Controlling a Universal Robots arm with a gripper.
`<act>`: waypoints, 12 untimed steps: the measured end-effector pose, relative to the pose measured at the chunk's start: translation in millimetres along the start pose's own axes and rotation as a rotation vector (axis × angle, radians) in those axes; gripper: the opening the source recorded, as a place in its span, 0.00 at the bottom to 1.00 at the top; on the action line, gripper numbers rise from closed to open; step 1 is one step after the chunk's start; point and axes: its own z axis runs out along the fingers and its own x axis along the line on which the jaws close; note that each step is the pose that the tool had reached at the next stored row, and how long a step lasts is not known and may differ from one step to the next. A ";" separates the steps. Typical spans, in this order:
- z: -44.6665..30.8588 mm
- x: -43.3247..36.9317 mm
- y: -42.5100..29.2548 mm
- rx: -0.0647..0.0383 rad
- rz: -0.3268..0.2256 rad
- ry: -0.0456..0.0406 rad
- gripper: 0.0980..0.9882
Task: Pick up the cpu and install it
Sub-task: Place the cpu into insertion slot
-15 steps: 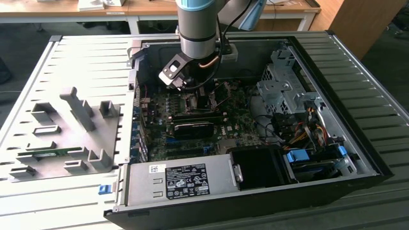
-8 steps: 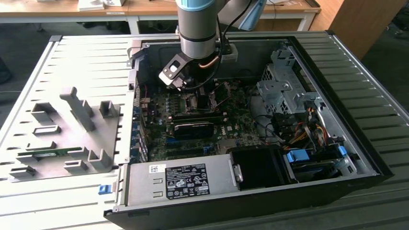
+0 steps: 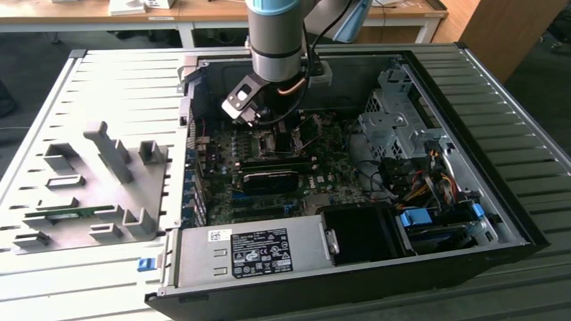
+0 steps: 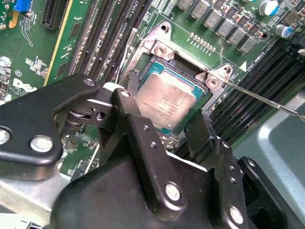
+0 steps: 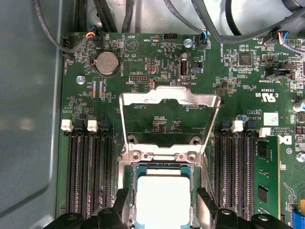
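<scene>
The cpu is a flat square chip with a dull silver top and a green rim. It lies level inside the socket frame on the green motherboard, also visible in the second wrist view as the cpu. My gripper straddles it, one black finger on each side, with a thin gap showing between each finger and the chip's rim. The gripper stands open just above the board. In the exterior view the gripper reaches down into the open computer case.
The socket's metal load plate stands flipped up beyond the chip, and its thin lever sticks out sideways. Memory slots flank the socket; a green memory stick sits in one. A grey parts fixture lies at the exterior view's left.
</scene>
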 end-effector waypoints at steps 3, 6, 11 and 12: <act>-1.3 0.0 0.1 0.000 0.000 0.0001 0.63; -2.9 0.0 0.1 0.000 0.001 0.0001 0.63; -6.1 0.0 0.4 0.000 0.002 0.0001 0.62; -6.7 0.0 0.5 0.001 0.002 0.0000 0.55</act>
